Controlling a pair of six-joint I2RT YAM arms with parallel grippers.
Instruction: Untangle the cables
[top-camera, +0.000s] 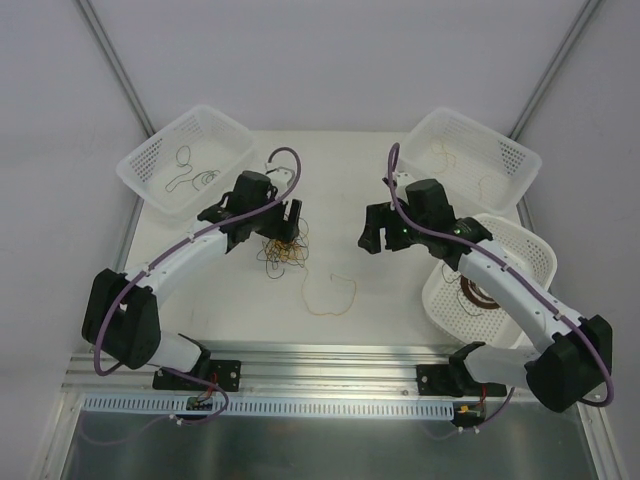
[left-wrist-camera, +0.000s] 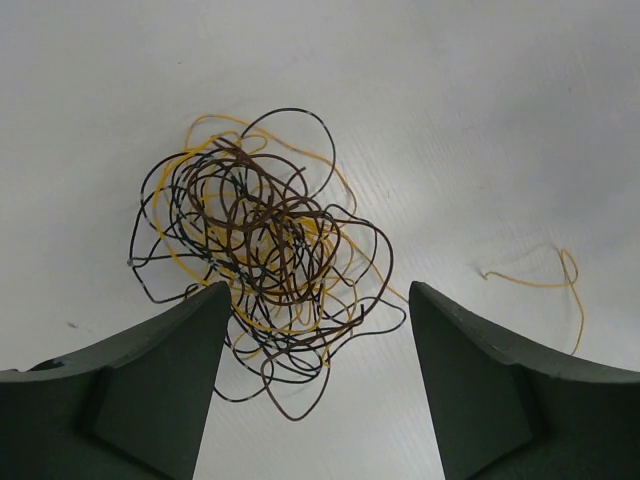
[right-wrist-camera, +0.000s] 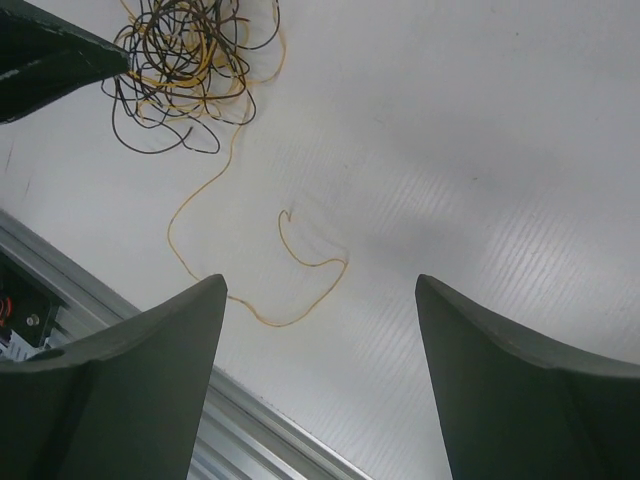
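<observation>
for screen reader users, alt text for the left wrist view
A tangled ball of thin yellow, brown and black cables lies on a white table, reaching between the fingers of the open left gripper. A loose yellow strand trails out from the tangle.

The cables (top-camera: 283, 250) lie mostly in one loose tangle (left-wrist-camera: 260, 260) near the middle of the tabletop (top-camera: 330, 180): very thin yellow, brown and black strands, looped and curled over each other, flat on the surface. From its 4 o'clock side in the top view one yellow strand (right-wrist-camera: 265, 270) trails out, bends into an open loop and ends in a small hook. More strands lie apart: dark and greenish ones in the basket at 10 o'clock (top-camera: 150, 160), tan ones in the basket at 2 o'clock (top-camera: 515, 155).
</observation>
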